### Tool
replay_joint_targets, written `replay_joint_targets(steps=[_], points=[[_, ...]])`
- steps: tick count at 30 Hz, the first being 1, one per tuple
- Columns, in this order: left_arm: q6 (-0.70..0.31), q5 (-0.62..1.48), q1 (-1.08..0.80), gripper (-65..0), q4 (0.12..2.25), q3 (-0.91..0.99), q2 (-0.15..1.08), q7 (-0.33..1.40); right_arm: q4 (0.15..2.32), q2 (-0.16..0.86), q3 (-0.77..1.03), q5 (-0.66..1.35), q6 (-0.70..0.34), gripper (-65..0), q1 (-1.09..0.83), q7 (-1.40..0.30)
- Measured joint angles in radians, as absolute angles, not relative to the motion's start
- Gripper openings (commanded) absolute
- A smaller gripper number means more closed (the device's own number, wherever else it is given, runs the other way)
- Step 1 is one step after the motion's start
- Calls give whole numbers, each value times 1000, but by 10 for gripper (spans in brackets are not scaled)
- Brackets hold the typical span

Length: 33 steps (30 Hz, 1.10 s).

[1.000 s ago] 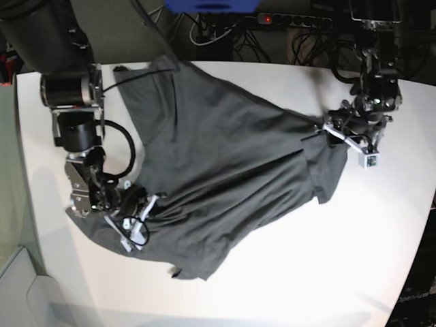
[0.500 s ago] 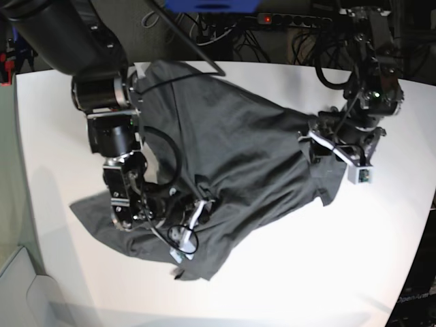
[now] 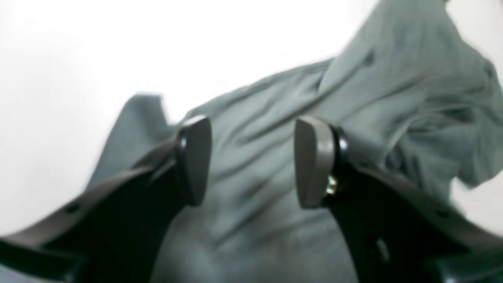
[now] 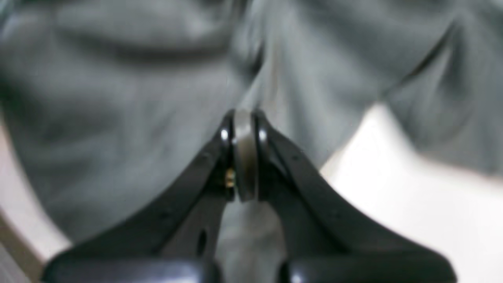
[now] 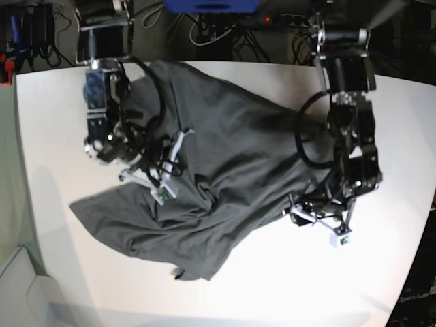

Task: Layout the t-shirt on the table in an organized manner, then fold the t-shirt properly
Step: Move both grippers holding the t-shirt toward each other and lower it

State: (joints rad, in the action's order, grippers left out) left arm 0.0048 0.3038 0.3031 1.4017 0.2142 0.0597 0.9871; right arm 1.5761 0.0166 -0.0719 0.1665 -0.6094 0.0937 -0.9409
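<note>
The right gripper (image 4: 244, 118) is shut above the t-shirt (image 5: 225, 170) on the table (image 5: 381, 272), while the left gripper (image 3: 251, 161) gapes empty above the cloth

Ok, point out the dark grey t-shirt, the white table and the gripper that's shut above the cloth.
dark charcoal-grey cloth t-shirt (image 5: 231, 157), base view, the wrinkled middle of its body.
white smooth-topped table (image 5: 300, 286), base view, bare top near the front edge.
right gripper (image 4: 244, 118), right wrist view, the closed fingertips above shirt cloth.
</note>
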Motion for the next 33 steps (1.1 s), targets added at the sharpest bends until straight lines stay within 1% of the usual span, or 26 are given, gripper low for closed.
replay_joint_targets(steps=[2, 5, 6, 8, 12, 13, 16, 19, 21, 26, 28, 31, 33], points=[[2, 311, 365, -321, 1287, 176, 49, 966, 1666, -6, -76, 171, -609, -650, 13, -968], [5, 317, 392, -326, 1178, 78, 51, 846, 1759, -42, -77, 178, -613, -650, -57, -983], [4, 317, 391, -345, 1154, 38, 54, 796, 1784, -54, -75, 177, -612, -650, -78, -989], [5, 312, 391, -413, 1113, -20, 59, 735, 1815, -69, -76, 180, -612, -650, -116, -1001], [4, 317, 389, -612, 1059, -66, 52, 688, 1862, -75, -110, 164, -609, -650, -179, -1013], [4, 319, 389, -650, 1051, -65, 52, 686, 1871, -74, -135, 167, -607, -650, -189, -1011], [7, 316, 392, -641, 1026, -63, 56, 677, 1879, -75, -197, 180, -609, -650, -216, -1010], [0, 318, 391, -648, 1020, -69, 89, 675, 1865, -75, -206, 180, -609, -650, -225, -1008], [12, 311, 391, -648, 1018, -64, 111, 670, 1837, -72, -200, 169, -609, -650, -224, -998], [1, 317, 378, -648, 983, -61, 145, 657, 1757, 1, -197, 163, -609, -650, -207, -999], [-8, 331, 369, -648, 966, -60, 156, 620, 1754, 30, -199, 169, -609, -650, -194, -996], [-7, 334, 355, -648, 963, -60, 157, 605, 1748, 55, -188, 168, -609, -650, -171, -994], [-12, 338, 333, -648, 968, -60, 167, 567, 1729, 53, -136, 185, -609, -650, -159, -978]])
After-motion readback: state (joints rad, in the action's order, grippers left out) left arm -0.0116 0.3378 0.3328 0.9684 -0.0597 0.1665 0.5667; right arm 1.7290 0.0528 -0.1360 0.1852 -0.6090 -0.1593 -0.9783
